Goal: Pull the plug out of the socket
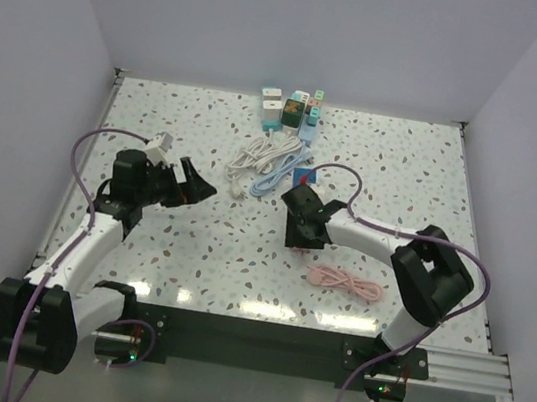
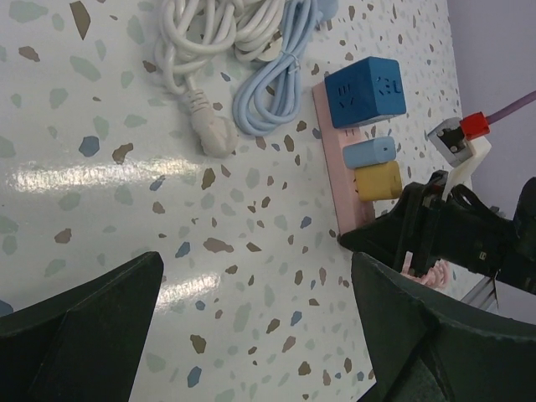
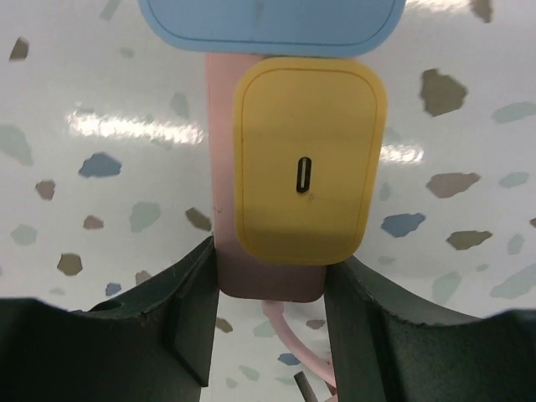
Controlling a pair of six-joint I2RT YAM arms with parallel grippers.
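Our right gripper (image 3: pixel 270 272), half closed, grips the end of the pink power strip (image 3: pixel 221 167) right by the yellow plug, its jaws straddling the strip's long axis, while our left gripper (image 1: pixel 188 183), open and empty, sits well apart.

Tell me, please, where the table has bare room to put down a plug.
Bare room: the far right, between the right arm and the wall; the far left corner beyond the left gripper; the near middle, left of the pink cable. Crowded: the far centre, with adapters, cable coils and the power strip.
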